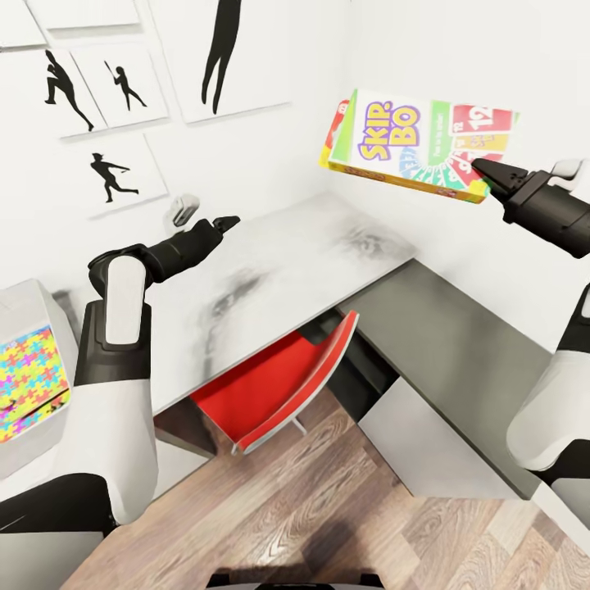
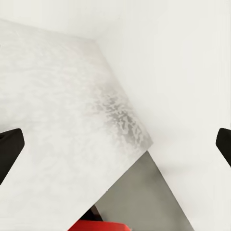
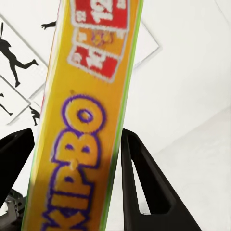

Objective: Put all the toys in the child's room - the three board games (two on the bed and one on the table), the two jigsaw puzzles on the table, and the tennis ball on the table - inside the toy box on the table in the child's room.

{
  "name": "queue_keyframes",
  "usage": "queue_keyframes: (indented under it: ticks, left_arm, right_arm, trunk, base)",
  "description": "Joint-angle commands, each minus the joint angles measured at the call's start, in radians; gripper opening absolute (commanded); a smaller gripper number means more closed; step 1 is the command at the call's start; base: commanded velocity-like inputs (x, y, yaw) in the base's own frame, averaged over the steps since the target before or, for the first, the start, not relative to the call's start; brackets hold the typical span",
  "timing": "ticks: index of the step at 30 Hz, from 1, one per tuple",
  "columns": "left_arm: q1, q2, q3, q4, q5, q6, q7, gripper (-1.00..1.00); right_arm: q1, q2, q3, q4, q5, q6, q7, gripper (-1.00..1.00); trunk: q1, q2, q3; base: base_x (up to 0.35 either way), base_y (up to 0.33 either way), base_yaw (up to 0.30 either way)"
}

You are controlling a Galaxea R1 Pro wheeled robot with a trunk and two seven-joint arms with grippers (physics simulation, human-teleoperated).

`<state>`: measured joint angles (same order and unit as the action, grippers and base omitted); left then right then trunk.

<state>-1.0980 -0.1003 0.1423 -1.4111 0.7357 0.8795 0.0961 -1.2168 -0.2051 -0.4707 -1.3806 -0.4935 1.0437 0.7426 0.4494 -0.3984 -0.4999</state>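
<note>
- jigsaw puzzle (image 1: 29, 378) – multicoloured square, lies inside the open white toy box at the far left, beside the left arm.
- left gripper (image 1: 221, 223) – over the table (image 1: 279, 279) near its left edge, jaws wide apart, holding nothing; dark fingertips (image 2: 9, 147) at both sides of the wrist view.
- red chair (image 1: 274, 385) – tucked under the table's front edge.
- Skip-Bo board game (image 1: 418, 143) – held in the air above the table's back right corner, near the wall.
- right gripper (image 1: 489, 176) – jaws clamped on the game's right edge; fingers (image 3: 139, 187) flank the box.
</note>
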Motion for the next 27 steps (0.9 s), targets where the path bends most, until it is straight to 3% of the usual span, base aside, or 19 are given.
queue_keyframes:
  ticks: [1,11,16,20,23,24,27]
  left_arm:
    - [0.002,-0.001,0.002,-0.001,0.011,0.006,0.009,1.0]
    - [0.072,0.001,0.002,-0.013,0.011,0.004,0.005,1.0]
    - [0.143,0.001,0.0,-0.038,0.012,0.004,0.006,1.0]
    - [0.165,0.0,-0.003,-0.055,0.013,0.006,0.006,1.0]
    - [0.202,-0.004,-0.012,-0.085,0.017,0.008,0.004,1.0]
    - [0.202,-0.004,-0.012,-0.085,0.017,0.008,0.004,1.0]
    - [0.244,-0.006,-0.037,-0.109,0.045,0.012,0.003,1.0]
  right_arm:
    - [0.004,0.002,-0.002,0.0,0.006,0.004,0.008,-1.0]
    - [0.104,0.009,-0.002,-0.003,0.007,0.004,0.008,-1.0]
    - [0.206,0.011,-0.001,-0.04,0.006,0.004,0.009,-1.0]
    - [0.249,0.011,-0.001,-0.069,0.005,0.004,0.009,-1.0]
    - [0.33,0.013,-0.001,-0.134,0.003,0.004,0.01,-1.0]
    - [0.33,0.013,-0.001,-0.134,0.003,0.004,0.01,-1.0]
    - [0.417,0.017,0.003,-0.184,0.003,0.004,0.01,-1.0]
  trunk:
    - [0.001,-0.002,0.0]
    - [0.001,-0.002,0.016]
    - [0.001,-0.002,0.024]
    - [0.001,-0.002,0.031]
    - [0.001,-0.002,0.036]
    - [0.001,-0.002,0.037]
    - [0.001,-0.002,0.042]
  base:
    - [0.0,0.0,0.0]
    - [0.0,0.0,0.0]
    - [0.0,0.0,0.0]
    - [0.0,0.0,0.0]
    - [0.0,0.0,0.0]
    - [0.0,0.0,0.0]
    - [0.0,0.0,0.0]
